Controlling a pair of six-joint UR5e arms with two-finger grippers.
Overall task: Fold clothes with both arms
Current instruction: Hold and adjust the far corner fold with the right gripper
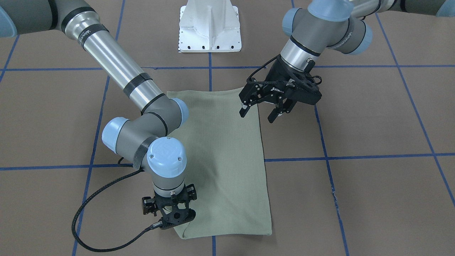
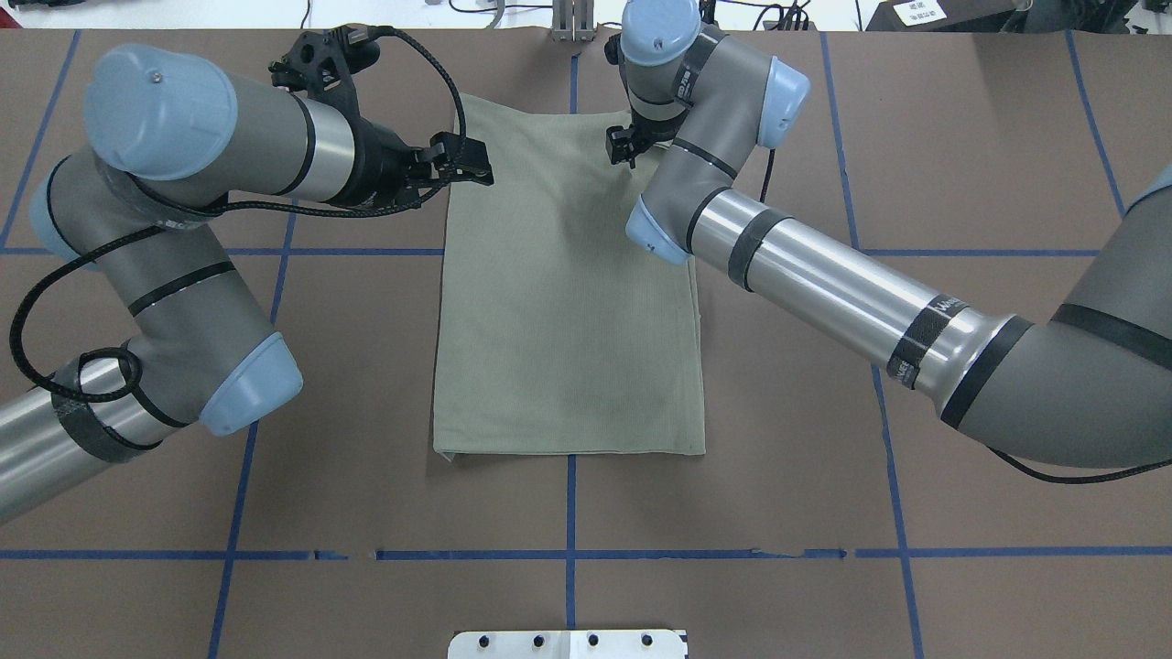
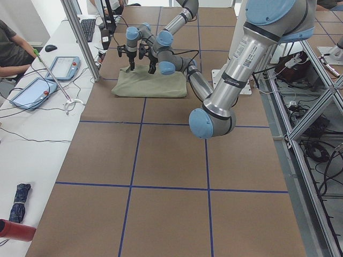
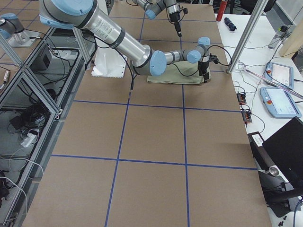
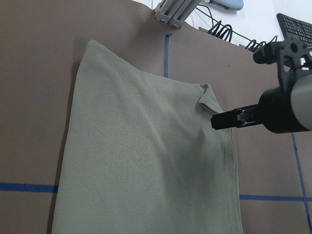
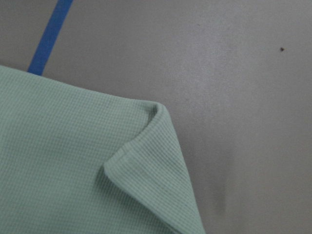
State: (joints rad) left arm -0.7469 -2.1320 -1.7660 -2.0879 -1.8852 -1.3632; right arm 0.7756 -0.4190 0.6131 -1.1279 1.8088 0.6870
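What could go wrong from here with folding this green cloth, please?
1. The green cloth has its far corner turned over, next to the right gripper; folding now may press in that crease.
2. The left gripper hangs open above the cloth, holding nothing; a one-sided lift could skew the fold.

On the black body of the left gripper point(image 1: 257, 116), white lettering reads roughly "ROBOTIQ"; white print on the right arm's point(image 1: 113, 64) black band point(image 1: 91, 33) is too blurred to read.
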